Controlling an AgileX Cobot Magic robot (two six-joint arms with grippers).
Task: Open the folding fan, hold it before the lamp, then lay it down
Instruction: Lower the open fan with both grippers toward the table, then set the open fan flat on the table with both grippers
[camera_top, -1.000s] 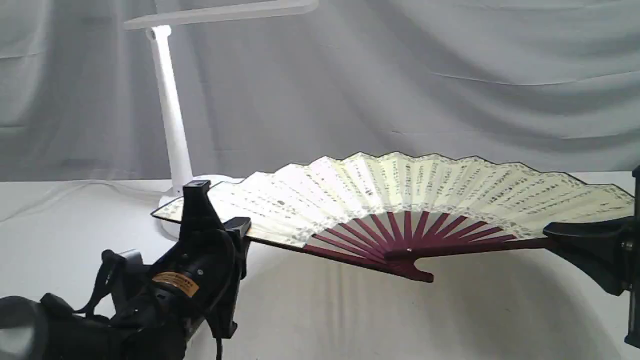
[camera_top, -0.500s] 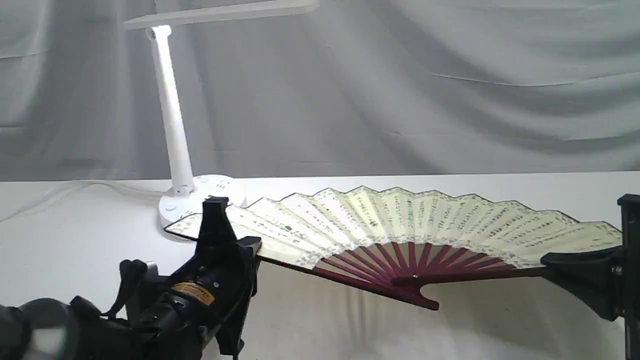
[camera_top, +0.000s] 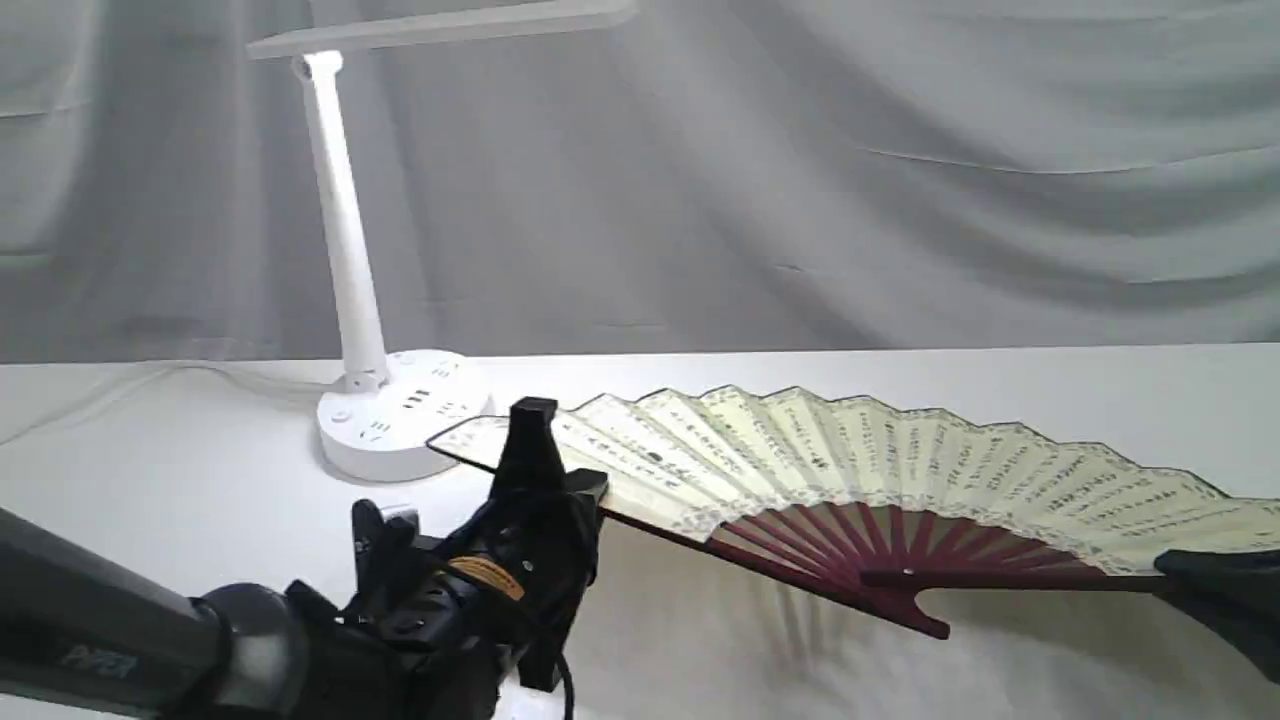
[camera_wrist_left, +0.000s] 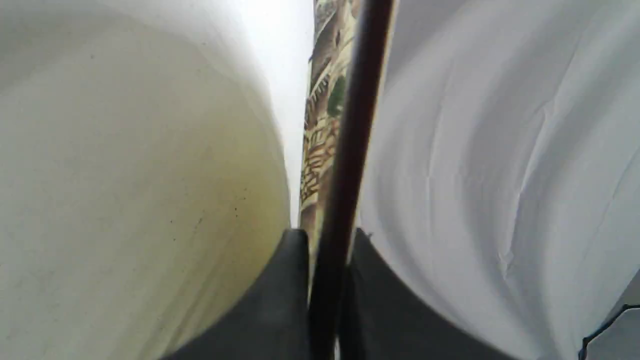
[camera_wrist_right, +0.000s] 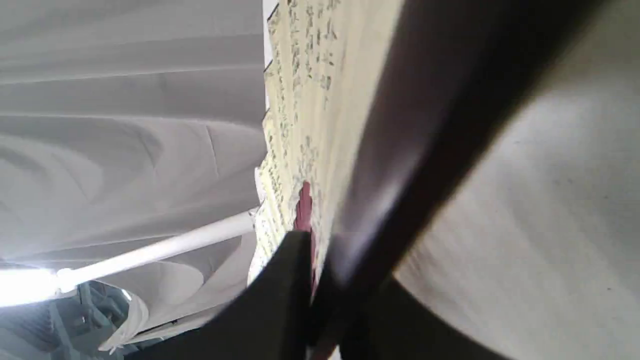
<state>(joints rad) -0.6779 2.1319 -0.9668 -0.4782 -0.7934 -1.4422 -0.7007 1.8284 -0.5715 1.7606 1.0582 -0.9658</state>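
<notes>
The folding fan (camera_top: 850, 450) was spread fully open, low over the white bench (camera_top: 150, 450), one tip just beside the lamp (camera_top: 345, 250) base. The left tool (camera_top: 560, 470) was clamped on that end's guard, and the right tool (camera_top: 1190, 570) on the opposite guard.

Lab setup: draped backdrop (camera_top: 900, 150), cloth-covered table (camera_top: 150, 480)

Your left pincer (camera_wrist_left: 328, 247) is clamped on one guard of the folding fan (camera_top: 900, 450), arm stretched low from the near left, wrist tilted upward. Your right pincer (camera_top: 1195, 568) pinches the other guard, reaching in low from the right edge.
</notes>
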